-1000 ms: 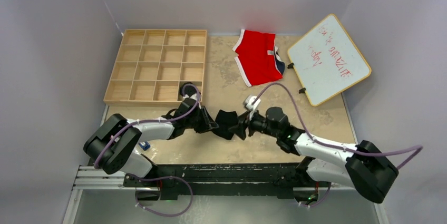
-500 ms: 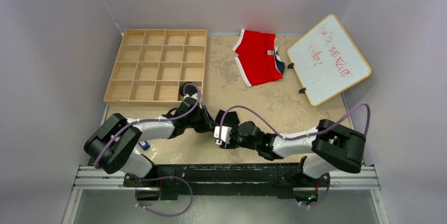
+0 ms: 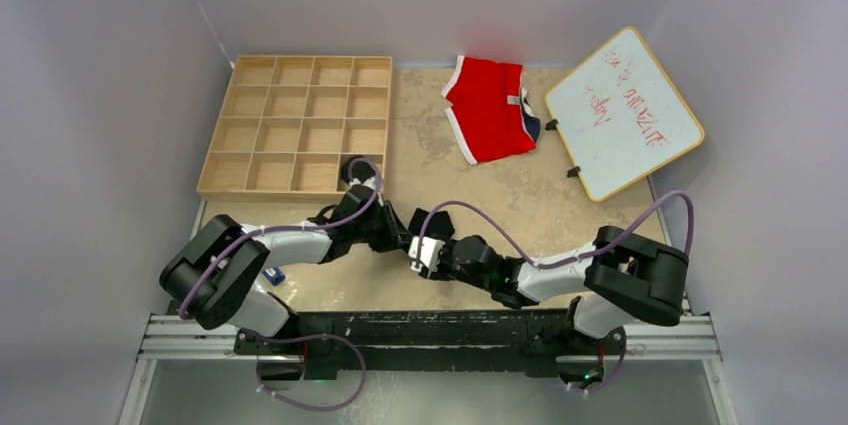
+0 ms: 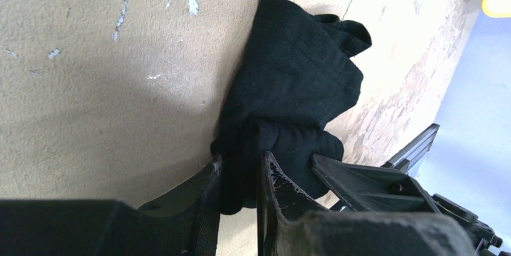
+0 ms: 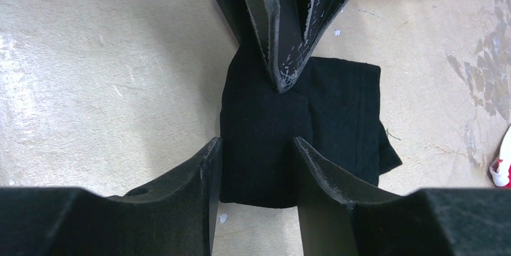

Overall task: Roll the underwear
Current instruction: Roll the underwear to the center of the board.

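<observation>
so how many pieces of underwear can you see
2: black underwear front and centre; red briefs at the far edge. A dark shape in the tray's near-right cell may be a third.

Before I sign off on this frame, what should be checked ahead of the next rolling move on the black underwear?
1. Left gripper holds the black underwear: ok, fabric is pinched between its fingers.
2. Right gripper is lined up: ok, it straddles the bunched part.
3. Right gripper has a firm hold: cannot tell.
4. Underwear rests on the table: ok.
5. Roll is complete: not ok, a flat part spreads beyond the bunched part.
6. Red briefs and wooden tray are apart from the work: ok.
</observation>
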Available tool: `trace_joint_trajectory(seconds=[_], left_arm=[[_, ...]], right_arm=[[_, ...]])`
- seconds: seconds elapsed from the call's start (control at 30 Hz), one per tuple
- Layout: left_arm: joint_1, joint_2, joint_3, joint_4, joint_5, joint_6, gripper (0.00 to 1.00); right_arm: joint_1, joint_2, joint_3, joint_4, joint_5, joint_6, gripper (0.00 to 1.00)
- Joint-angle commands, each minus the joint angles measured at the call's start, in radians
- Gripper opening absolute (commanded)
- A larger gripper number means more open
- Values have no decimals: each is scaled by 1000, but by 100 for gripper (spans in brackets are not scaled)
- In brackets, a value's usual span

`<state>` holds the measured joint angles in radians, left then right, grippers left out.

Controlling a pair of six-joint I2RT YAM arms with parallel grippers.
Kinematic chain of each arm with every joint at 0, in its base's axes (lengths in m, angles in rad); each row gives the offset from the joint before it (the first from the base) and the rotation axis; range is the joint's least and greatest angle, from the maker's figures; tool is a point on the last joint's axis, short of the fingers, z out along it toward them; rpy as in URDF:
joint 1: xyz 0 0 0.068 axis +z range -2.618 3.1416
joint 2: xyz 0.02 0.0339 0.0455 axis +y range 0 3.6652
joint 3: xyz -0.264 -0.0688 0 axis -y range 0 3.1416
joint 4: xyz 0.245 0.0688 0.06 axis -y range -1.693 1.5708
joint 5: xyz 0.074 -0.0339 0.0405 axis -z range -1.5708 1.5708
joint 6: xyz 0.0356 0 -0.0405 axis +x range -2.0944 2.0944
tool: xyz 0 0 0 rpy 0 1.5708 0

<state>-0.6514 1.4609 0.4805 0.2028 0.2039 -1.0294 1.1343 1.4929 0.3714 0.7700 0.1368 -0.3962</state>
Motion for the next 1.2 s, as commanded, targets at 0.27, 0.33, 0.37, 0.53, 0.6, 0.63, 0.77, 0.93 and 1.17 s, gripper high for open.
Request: trace_joint_trajectory(seconds=[0.27,0.33,0.37,0.53,0.6,0.63,0.77,0.93,1.17], left_arm=[[-5,30,-29,-96,-36,42,26],[-3,16,-33,-110,-48,26,36],[0,1,-40,-110,-48,17,41],[26,-84,-94,-75,-25,-7,57],[40,-128,-123,-49,-14,-14,60],[44,-152,-138,-36,-12,-19,61],[48,-233,-179,-71,-28,-48,65],[49,-335,-239,-149,-48,-86,66],[50,-448,-279,-175,-67,-120,68]], right_arm=[[-1,24,5,-86,-60,148,12],[-5,26,9,-80,-116,188,5],[-8,27,9,-68,-146,212,4],[-52,53,-13,48,-296,370,0],[-63,74,-18,103,-343,453,0],[-65,87,-20,131,-361,495,0],[-83,151,-28,241,-370,620,0],[-111,226,-71,399,-384,752,0],[-159,306,-102,525,-412,879,0]])
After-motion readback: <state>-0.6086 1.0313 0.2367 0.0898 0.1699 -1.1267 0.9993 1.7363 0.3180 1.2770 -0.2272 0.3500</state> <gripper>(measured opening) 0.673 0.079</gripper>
